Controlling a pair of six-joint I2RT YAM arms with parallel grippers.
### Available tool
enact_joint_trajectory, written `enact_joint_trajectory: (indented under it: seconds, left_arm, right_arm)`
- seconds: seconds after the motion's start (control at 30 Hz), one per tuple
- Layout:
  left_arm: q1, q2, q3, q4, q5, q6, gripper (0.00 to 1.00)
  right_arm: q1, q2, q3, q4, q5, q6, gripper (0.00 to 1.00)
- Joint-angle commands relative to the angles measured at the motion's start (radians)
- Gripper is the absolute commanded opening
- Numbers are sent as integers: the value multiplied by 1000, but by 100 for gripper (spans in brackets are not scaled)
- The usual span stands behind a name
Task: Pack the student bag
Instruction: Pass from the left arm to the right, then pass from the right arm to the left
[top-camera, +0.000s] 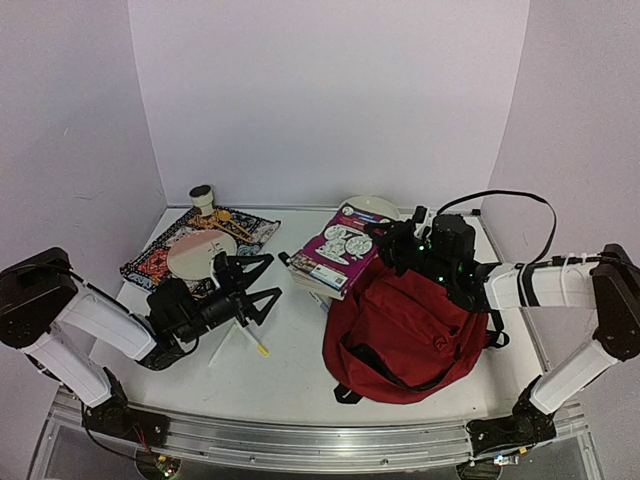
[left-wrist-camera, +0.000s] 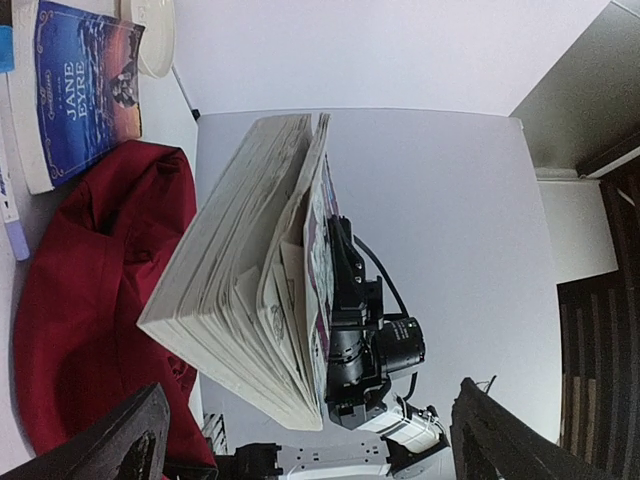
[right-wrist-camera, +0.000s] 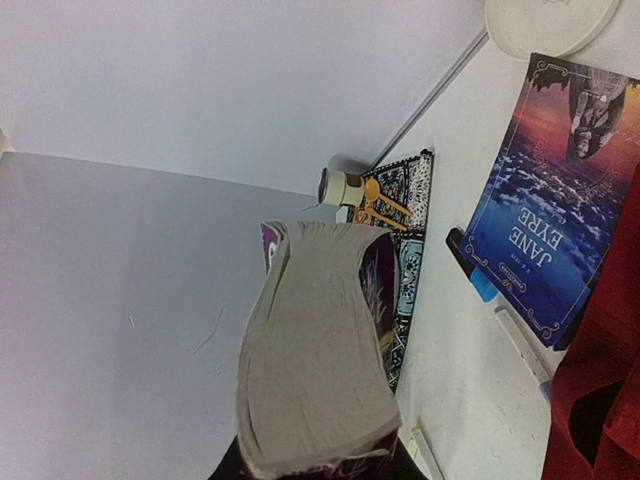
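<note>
My left gripper hangs low over the table, left of centre, with its fingers spread wide and nothing between them. Just under it lies a thin white stick with a yellow tip. Behind it a patterned placemat runs toward the back left corner. The mat carries a round plate, and a small cup and gold spoons sit at its far edge.

My right gripper is pinching a thick book by a page edge and holding it off the table. The page block fans a little on its free side. Below it a Jane Eyre book lies flat, with a white marker just beside its short edge. A white dish sits near the back wall.

The student bag lies slumped on the table right of centre, its upper edge right under my right gripper and the held book's near corner. Black straps trail off its front and right sides, close to the right arm.

I see a bare strip of tabletop between my left gripper and the bag's left edge. It reaches forward to the front rail.
</note>
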Motion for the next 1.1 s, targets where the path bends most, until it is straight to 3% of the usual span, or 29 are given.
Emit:
enact_joint_trajectory:
  seconds: [0.0,0.23,0.7,1.07]
  left_arm:
    - [-48,40,68,136,-64,-10,100]
    - [-69,130,122,137,-60,-75,99]
    - [-78,180,223,136,-12,-15,93]
    - [-70,189,250,137,-12,13,63]
  right_arm:
    - [34,-67,18,163,143,68,0]
    - [69,-47,33,190,180,90,0]
    - [96,-47,27,228,169,106,0]
    - [96,-61,8,231,121,85,0]
